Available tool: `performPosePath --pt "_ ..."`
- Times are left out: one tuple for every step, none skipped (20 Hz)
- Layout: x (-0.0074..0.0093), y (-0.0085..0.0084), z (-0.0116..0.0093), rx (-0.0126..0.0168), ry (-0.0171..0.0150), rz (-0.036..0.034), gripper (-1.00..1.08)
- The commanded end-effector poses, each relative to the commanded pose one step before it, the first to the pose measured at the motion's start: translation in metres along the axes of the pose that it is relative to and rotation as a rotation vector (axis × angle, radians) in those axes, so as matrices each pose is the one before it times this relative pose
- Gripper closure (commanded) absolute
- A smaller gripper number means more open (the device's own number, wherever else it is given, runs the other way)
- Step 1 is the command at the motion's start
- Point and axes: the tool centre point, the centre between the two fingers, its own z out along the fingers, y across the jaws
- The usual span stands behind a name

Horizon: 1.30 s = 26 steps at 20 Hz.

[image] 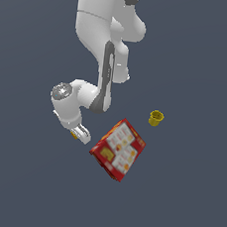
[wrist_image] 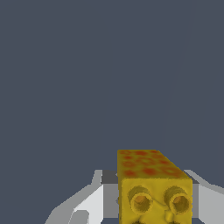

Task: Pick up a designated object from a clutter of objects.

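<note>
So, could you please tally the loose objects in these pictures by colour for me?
Yellow: 2, the small block sitting between the gripper fingers, and the cup
Red: 1, the box with white and yellow panels
Total: 3

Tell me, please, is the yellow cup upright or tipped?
Upright: the yellow cup shows its hollow top facing up, standing apart from the red box.

One red box [image: 118, 149], one yellow cup [image: 156, 118], one yellow block [wrist_image: 153, 188].

Yellow block [image: 74, 134] mostly hidden behind tool [image: 79, 133] in exterior view; cropped by wrist view's edge.
</note>
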Motion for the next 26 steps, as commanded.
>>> performPosePath --pt "0.00018 0.00025 0.00034 -0.00025 0.00014 0.00037 1.08" --pt "0.00000 0.00000 0.00000 0.00000 0.00000 0.00000 1.08" --pt "-0.00022 -0.00005 -0.00042 0.00000 0.00000 0.00000 1.08" --pt "-0.00005 0.00003 -0.00023 0.00000 0.00000 0.00000 1.08" --pt "-0.00014 0.00008 -0.00068 0.00000 0.00000 0.00000 1.08" --pt "-0.00023 0.00014 -0.00113 0.00000 0.00000 0.00000 1.08" --pt "-0.00038 0.00002 -0.00150 0.00050 -0.00032 -0.00035 1.08" --pt "-0.00042 0.00025 -0.00204 0.00000 0.00000 0.00000 1.08" --pt "-0.00051 0.00031 -0.00249 0.00000 0.00000 0.00000 1.08" --pt "-0.00060 0.00036 -0.00295 0.00000 0.00000 0.00000 1.08" --pt "-0.00069 0.00042 -0.00341 0.00000 0.00000 0.00000 1.08" --pt "-0.00078 0.00048 -0.00387 0.00000 0.00000 0.00000 1.08" --pt "-0.00087 0.00053 -0.00434 0.00000 0.00000 0.00000 1.08" --pt "-0.00096 0.00059 -0.00480 0.00000 0.00000 0.00000 1.08" --pt "-0.00097 0.00090 -0.00525 0.00050 -0.00021 0.00043 1.08" --pt "-0.00115 0.00071 -0.00575 0.00000 0.00000 0.00000 1.08" --pt "-0.00124 0.00077 -0.00623 0.00000 0.00000 0.00000 1.08" --pt "-0.00133 0.00083 -0.00672 0.00000 0.00000 0.00000 1.08" --pt "-0.00133 0.00114 -0.00717 0.00050 -0.00025 0.00040 1.08" --pt "-0.00151 0.00096 -0.00772 0.00000 0.00000 0.00000 1.08" --pt "-0.00160 0.00103 -0.00823 0.00000 0.00000 0.00000 1.08" --pt "-0.00168 0.00110 -0.00874 0.00000 0.00000 0.00000 1.08" --pt "-0.00175 0.00116 -0.00920 0.00000 0.00000 0.00000 1.08" --pt "-0.00166 0.00155 -0.00938 0.00026 -0.00023 0.00060 1.08" --pt "-0.00178 0.00123 -0.00955 0.00000 0.00000 0.00000 1.08" --pt "-0.00178 0.00125 -0.00965 0.00000 0.00000 0.00000 1.08"
